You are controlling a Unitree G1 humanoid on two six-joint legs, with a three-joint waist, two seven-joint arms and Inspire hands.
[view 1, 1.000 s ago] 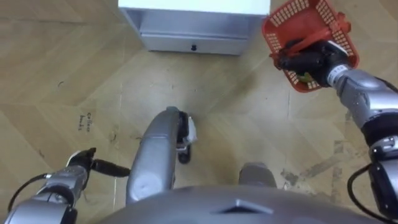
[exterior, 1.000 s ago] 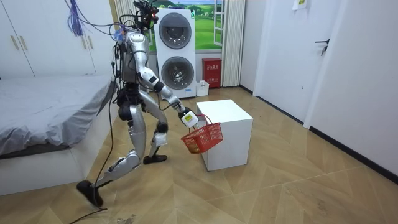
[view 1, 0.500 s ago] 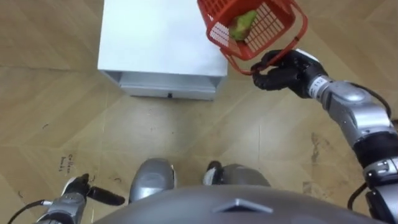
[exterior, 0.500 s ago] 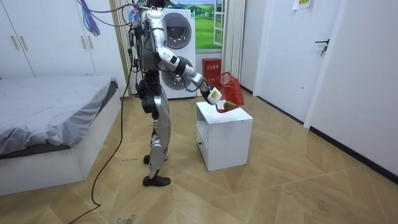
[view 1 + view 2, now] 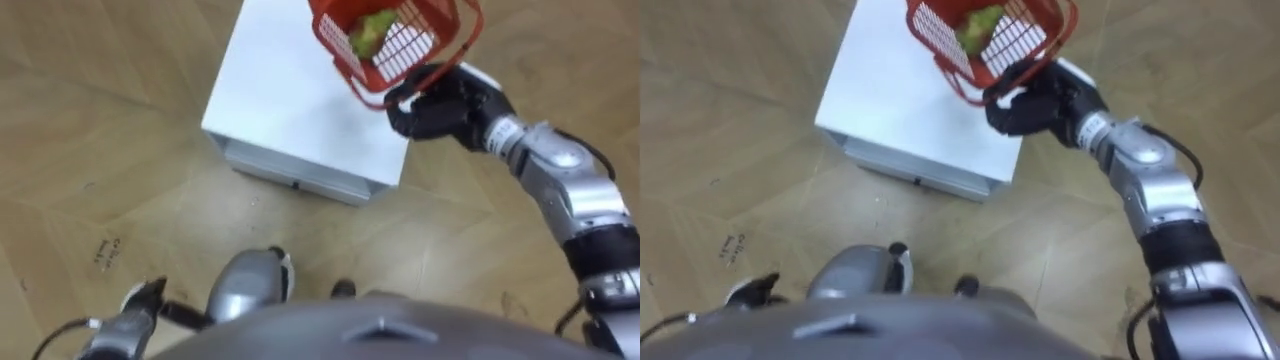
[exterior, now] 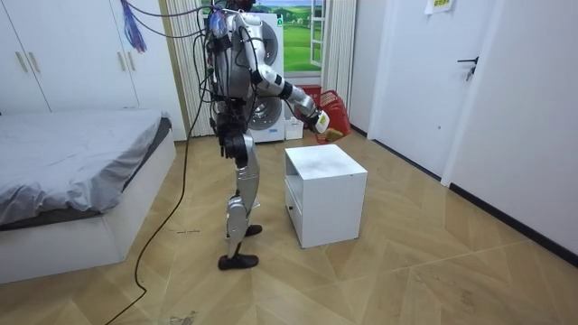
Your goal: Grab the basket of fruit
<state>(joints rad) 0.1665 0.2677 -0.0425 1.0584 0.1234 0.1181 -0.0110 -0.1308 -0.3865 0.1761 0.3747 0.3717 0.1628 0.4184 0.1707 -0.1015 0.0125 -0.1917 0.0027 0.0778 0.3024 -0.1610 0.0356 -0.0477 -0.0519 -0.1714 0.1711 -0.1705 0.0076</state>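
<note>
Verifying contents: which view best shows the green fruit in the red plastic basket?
Left eye view: the green fruit shows inside the red plastic basket held by the right hand. Right eye view shows the same; room view, too small to tell.

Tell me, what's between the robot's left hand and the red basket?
In the left eye view, wood floor and the white cabinet lie between the left hand and the red basket, which the right hand holds up.
</note>
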